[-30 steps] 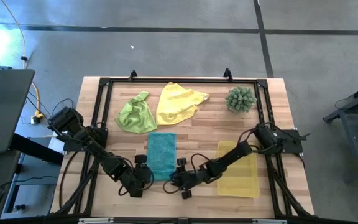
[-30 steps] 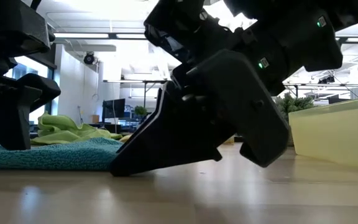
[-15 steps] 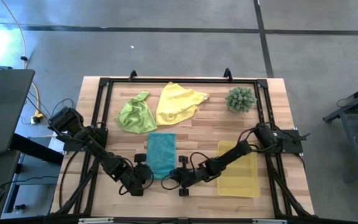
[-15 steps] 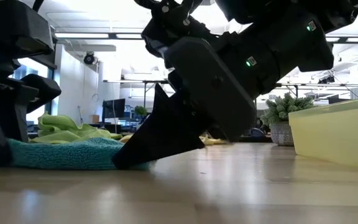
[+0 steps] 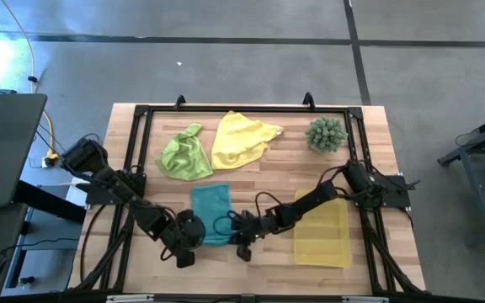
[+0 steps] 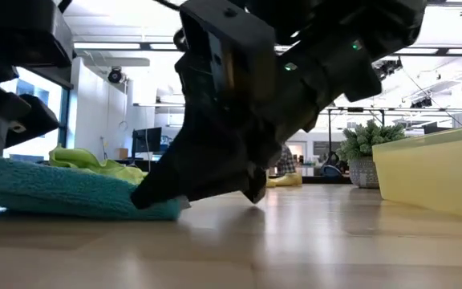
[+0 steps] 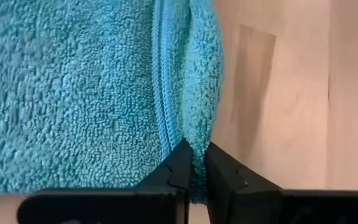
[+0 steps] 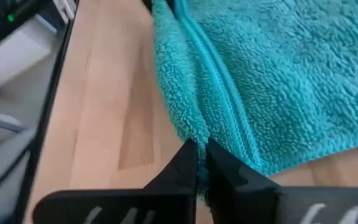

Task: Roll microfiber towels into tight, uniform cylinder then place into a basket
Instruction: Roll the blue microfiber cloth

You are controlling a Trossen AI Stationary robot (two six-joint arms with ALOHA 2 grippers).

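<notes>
My left jaws [image 7: 194, 163] are pinched shut on the near edge of the teal towel [image 5: 210, 213], at its left corner; in my left wrist view the two dark wedge-shaped fingertips [image 7: 180, 163] squeeze a fold of the looped, fuzzy pile just beside a smooth stitched hem. My right jaws [image 8: 201, 158] are closed the same way on the near edge at the towel's right corner, the thin black tips biting into a ridge of terry with a corded hem running alongside.

The teal towel lies near the front edge of the tabletop [image 5: 251, 172], around the middle of its width, between my two grippers. Its far part rests flat on the pale wooden planks, while the near edge is lifted and doubled over, so from the low view it shows as a thick soft wedge.

Toward the back edge, the lime green towel [image 5: 184, 155] sits crumpled in a loose heap and the yellow towel [image 5: 241, 140] is spread in soft folds just beside it, their edges touching. The spiky green plant [image 5: 325, 134] stands as a round bristly ball near the back right corner.

The basket [image 5: 324, 232], a shallow translucent yellow plastic tray with rounded corners, sits by the front right corner, well apart from the teal towel; my right arm crosses over its far left corner.
</notes>
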